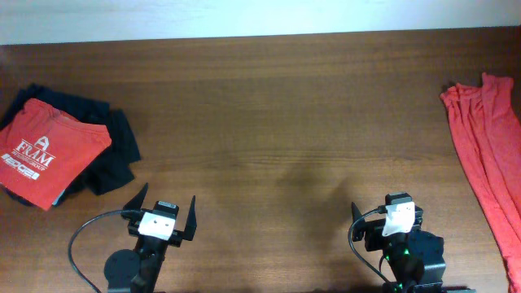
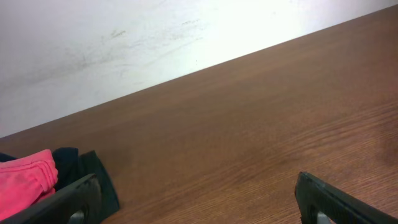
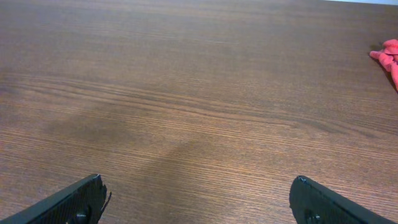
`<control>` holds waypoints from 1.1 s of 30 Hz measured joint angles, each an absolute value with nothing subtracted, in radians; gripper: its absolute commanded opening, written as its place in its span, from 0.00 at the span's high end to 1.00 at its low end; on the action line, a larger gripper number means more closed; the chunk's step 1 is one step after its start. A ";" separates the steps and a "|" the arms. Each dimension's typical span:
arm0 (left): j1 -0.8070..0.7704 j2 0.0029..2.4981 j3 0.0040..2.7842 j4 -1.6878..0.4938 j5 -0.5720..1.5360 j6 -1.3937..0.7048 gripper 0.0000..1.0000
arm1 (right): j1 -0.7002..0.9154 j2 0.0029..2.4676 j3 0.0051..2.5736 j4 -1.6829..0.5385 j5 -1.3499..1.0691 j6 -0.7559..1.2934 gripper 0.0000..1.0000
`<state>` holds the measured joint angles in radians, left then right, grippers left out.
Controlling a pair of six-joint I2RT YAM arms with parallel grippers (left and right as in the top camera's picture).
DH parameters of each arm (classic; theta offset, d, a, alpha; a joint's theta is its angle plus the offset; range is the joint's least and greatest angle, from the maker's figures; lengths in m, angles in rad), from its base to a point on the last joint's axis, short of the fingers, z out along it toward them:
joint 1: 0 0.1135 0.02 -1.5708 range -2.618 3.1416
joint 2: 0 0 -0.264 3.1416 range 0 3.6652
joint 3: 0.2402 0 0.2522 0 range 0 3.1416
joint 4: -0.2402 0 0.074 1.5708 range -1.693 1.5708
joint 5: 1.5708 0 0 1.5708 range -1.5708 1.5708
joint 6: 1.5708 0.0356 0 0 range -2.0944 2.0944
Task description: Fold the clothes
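1. Three garments lie on one brown wood-grain desk (image 1: 269, 106).
2. One orange-red T-shirt (image 1: 487, 155) lies at the desk's far right edge. It is bunched into long lengthwise ridges and runs out of the overhead view. No print shows on it.
3. One folded red shirt (image 1: 50, 150) lies at the far left, with "FRAM" in white letters. The smaller lines under that word are too small to read.
4. One dark garment (image 1: 112, 155) lies crumpled beneath the folded red shirt.
5. Two hands are at the near edge. The left hand (image 1: 165, 203) has its black fingers spread wide and holds nothing.
6. The right hand (image 3: 197, 182) is likewise spread wide and empty, well apart from the orange-red T-shirt.
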<state>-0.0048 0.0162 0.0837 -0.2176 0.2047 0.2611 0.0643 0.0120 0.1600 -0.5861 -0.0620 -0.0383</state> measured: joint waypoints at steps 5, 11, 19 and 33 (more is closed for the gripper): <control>0.010 0.016 0.084 -0.220 0.204 0.261 0.01 | 0.064 0.012 0.160 -0.587 -0.062 -0.038 0.02; 0.011 0.016 0.084 -0.220 0.204 0.261 0.01 | 0.064 0.012 0.160 -0.587 -0.062 -0.038 0.01; 0.011 0.016 0.084 -0.220 0.204 0.261 0.01 | 0.064 0.012 0.160 -0.586 -0.062 -0.039 0.01; 0.011 0.016 0.084 -0.220 0.204 0.261 0.01 | 0.064 0.012 0.160 -0.587 -0.062 -0.038 0.01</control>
